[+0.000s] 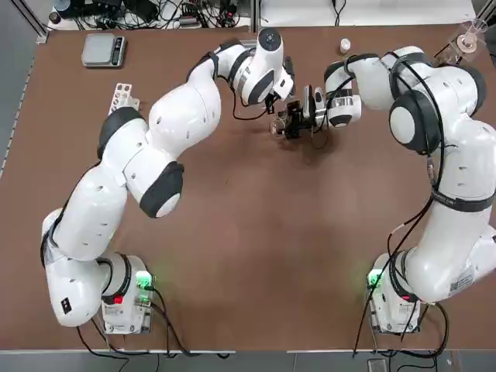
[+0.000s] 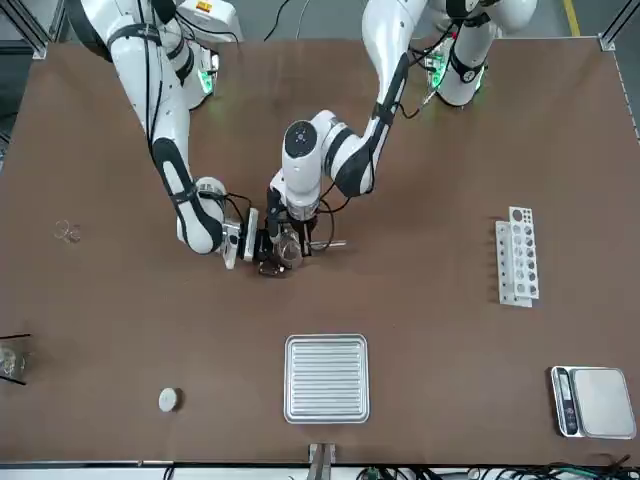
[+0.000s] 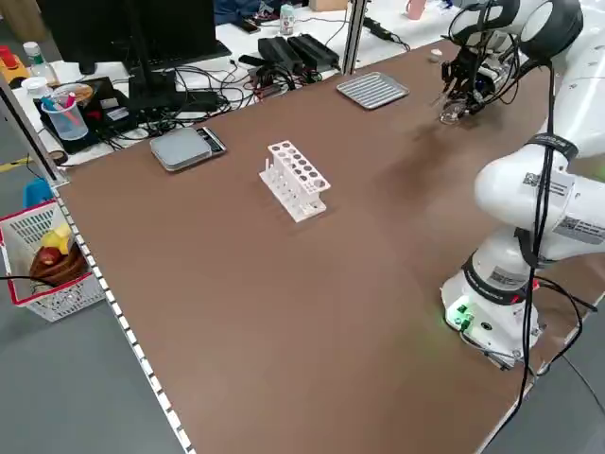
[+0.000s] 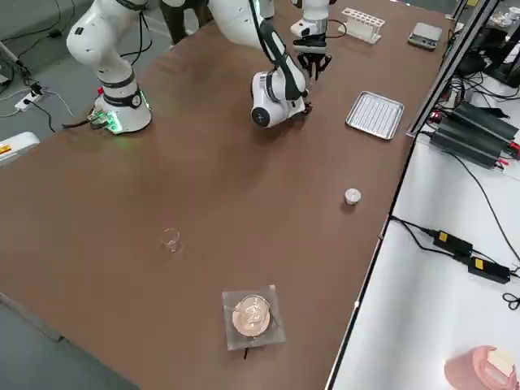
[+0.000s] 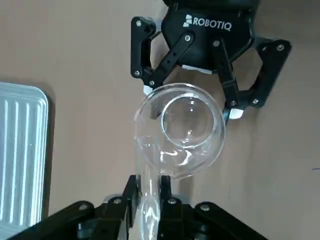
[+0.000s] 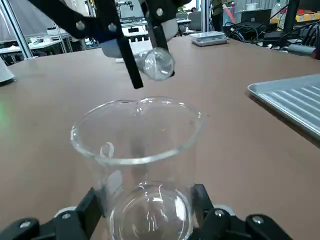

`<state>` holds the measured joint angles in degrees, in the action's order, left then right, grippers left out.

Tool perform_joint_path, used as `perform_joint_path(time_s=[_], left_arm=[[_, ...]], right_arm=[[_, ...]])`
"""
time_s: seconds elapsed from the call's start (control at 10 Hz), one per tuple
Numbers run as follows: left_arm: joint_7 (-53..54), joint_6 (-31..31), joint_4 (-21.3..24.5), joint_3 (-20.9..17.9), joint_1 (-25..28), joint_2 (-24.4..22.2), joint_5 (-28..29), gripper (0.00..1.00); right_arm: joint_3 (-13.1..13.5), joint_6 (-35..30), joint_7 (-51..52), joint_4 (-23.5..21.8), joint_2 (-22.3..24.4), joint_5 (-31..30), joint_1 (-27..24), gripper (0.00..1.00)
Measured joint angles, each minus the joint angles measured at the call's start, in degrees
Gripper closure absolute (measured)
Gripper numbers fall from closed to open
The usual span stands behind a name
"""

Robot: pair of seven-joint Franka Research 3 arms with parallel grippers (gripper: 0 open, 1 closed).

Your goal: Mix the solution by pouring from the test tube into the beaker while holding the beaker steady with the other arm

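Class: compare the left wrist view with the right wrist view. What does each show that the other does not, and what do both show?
Only the left wrist view looks down into the beaker, showing the right tool clasping it from both sides. Only the right wrist view shows the beaker from the side, standing upright, the test tube hanging above its rim. Both show beaker, tube, left tool, ribbed metal tray and brown table.

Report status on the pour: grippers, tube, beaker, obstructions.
Left gripper shut on test tube, mouth over beaker rim. Right gripper shut on beaker, upright on table. Nothing in the way.
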<state>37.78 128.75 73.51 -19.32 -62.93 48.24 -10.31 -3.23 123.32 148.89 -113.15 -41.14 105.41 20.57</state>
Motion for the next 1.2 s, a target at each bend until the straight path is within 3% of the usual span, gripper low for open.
perform_joint_path(time_s=[0.3, 1.2], left_arm=[[-0.1, 0.0, -0.1, 0.0, -0.2, 0.0, 4.8, 0.78], [-0.1, -1.4, -0.1, 0.0, -2.9, 0.2, 11.5, 0.78]], right_arm=[[0.0, 0.0, 0.0, 0.0, 0.0, 0.0, 0.0, 0.22], [0.0, 0.0, 0.0, 0.0, 0.0, 0.0, 0.0, 0.22]])
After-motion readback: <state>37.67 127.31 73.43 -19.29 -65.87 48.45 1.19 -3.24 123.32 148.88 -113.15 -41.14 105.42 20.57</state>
